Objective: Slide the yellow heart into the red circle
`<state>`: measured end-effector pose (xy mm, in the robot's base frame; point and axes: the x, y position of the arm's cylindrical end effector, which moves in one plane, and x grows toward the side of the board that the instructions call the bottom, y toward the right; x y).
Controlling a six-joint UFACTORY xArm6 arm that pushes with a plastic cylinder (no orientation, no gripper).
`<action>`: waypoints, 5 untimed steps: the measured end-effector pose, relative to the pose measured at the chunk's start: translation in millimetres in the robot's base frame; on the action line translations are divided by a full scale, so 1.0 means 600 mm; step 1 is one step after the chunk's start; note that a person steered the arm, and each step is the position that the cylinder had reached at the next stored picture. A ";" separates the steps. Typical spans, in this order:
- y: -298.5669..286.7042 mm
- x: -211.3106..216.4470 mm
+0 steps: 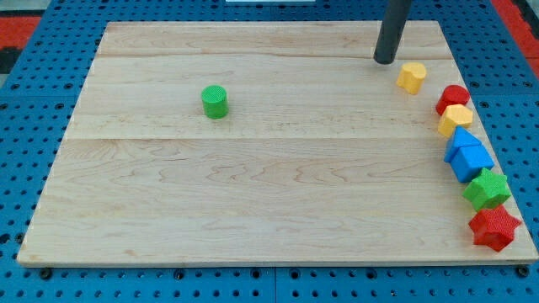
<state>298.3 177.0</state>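
A pale wooden bench (253, 168) of joined planks lies on a blue perforated base. The arm carries no pincer, only a dark rod whose tip (385, 61) rests near the view's top right, just left of the yellow heart (411, 77). Which way the heart points cannot be told. The red circle (452, 98) sits close to its lower right, apart from it, touching a second yellow block (456, 119). A green cylinder (215, 102) stands alone at the left.
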 end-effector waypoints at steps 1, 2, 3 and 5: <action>-0.055 0.021; -0.013 0.043; 0.041 0.043; 0.100 0.057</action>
